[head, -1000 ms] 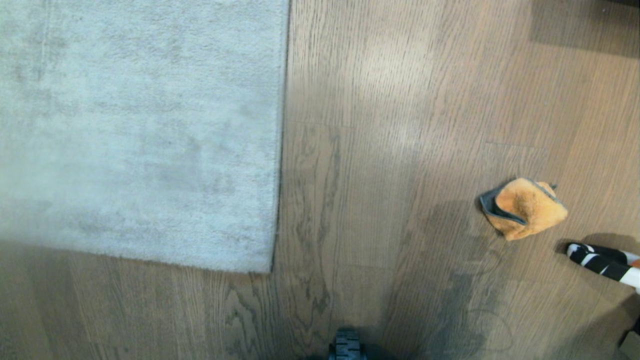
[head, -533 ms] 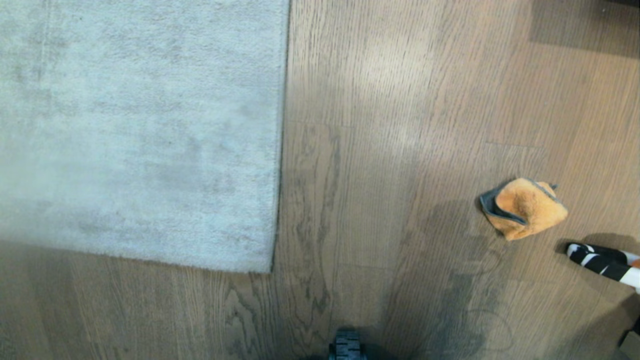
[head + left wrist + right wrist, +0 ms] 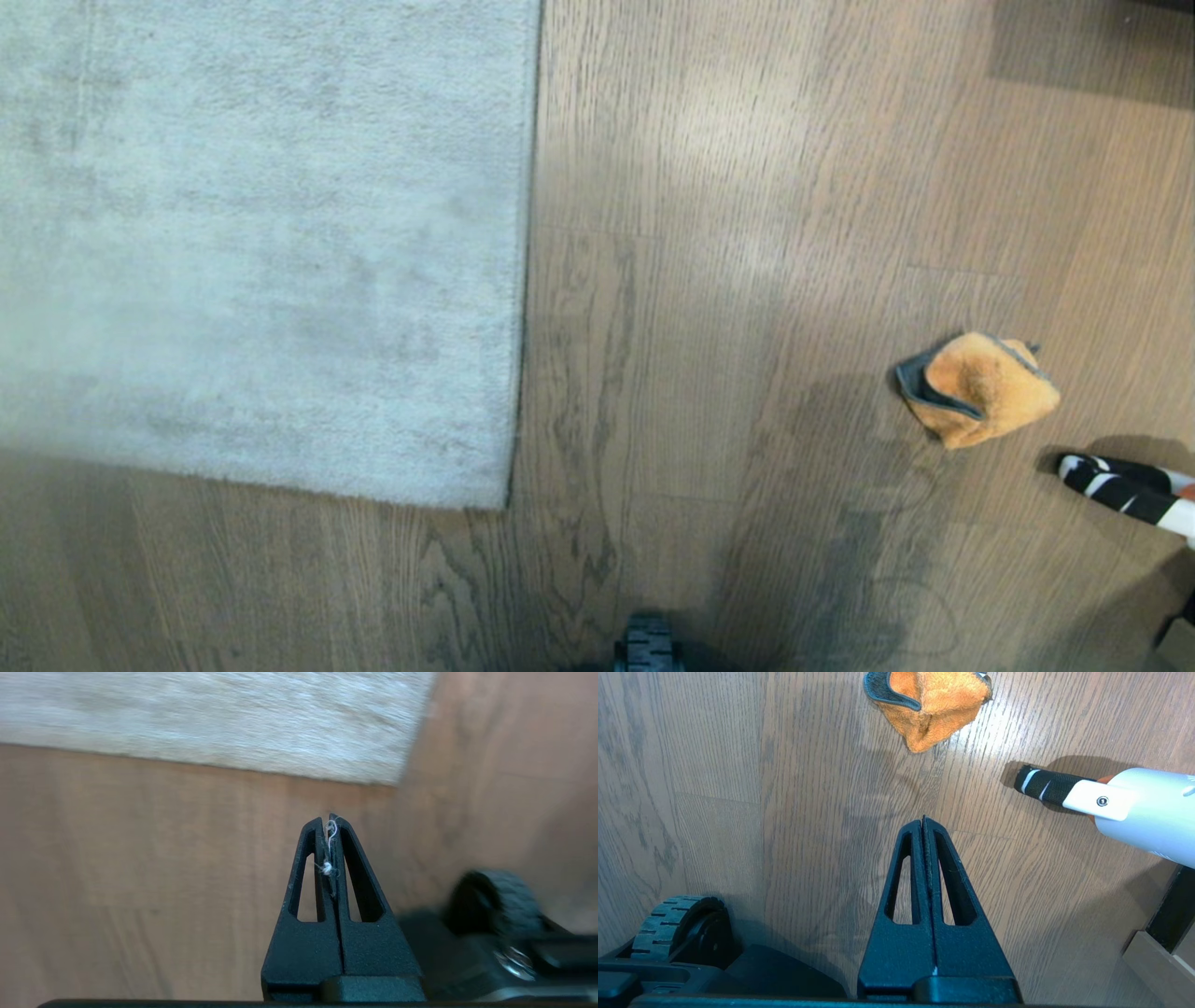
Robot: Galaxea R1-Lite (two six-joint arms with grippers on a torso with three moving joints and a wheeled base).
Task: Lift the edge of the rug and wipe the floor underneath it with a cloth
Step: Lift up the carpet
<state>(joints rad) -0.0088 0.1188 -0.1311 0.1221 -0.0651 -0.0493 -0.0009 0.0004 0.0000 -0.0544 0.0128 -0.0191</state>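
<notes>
Floor (image 3: 709, 280) fills my view; rug flat on it, rug edge (image 3: 261, 772) just ahead of my left hand (image 3: 328, 819), corner off to one side. Cloth (image 3: 931, 704) crumpled ahead of my right hand (image 3: 923, 819), well apart from rug. Both hands pinched tight, empty, bit of lint on left. Next: spread left hand wide, come in low, slip a finger under the rim w/o bunching pile.
</notes>
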